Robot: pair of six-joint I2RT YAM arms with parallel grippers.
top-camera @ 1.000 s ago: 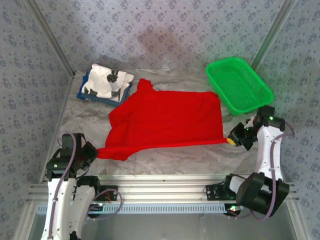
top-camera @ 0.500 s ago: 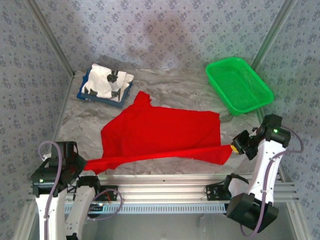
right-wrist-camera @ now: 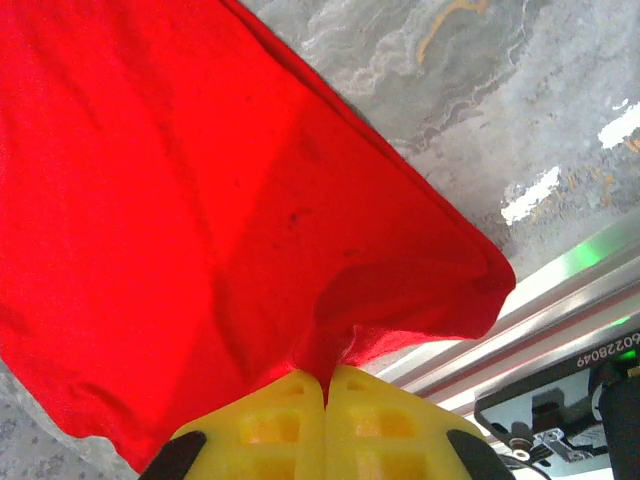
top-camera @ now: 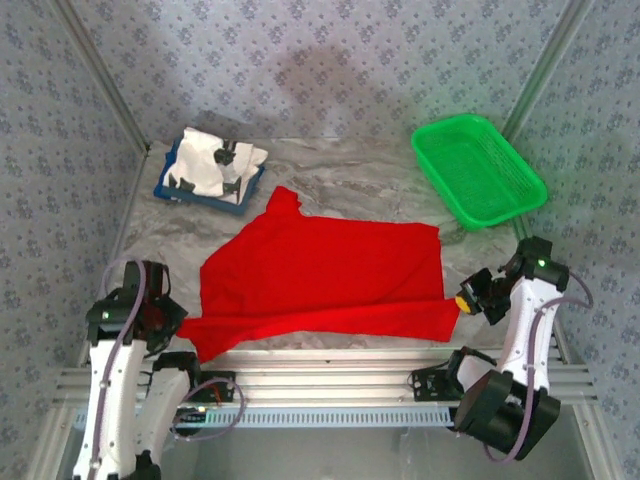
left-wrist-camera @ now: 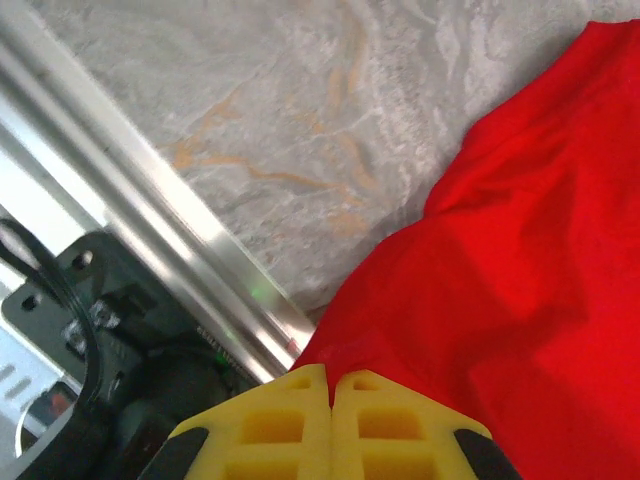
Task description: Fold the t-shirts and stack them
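The left gripper [left-wrist-camera: 330, 395] has its yellow jaws pressed together on the near-left corner of the red t-shirt [top-camera: 330, 270], and the right gripper [right-wrist-camera: 325, 385] pinches its near-right corner the same way. Between the two, the shirt's near part is stretched above the grey table [top-camera: 350, 180]; its far part lies on it. Well beyond the left jaws the white t-shirt [top-camera: 208, 165] sits on folded blue cloth [top-camera: 205, 197]; a green basket [top-camera: 475, 170] lies beyond the right jaws.
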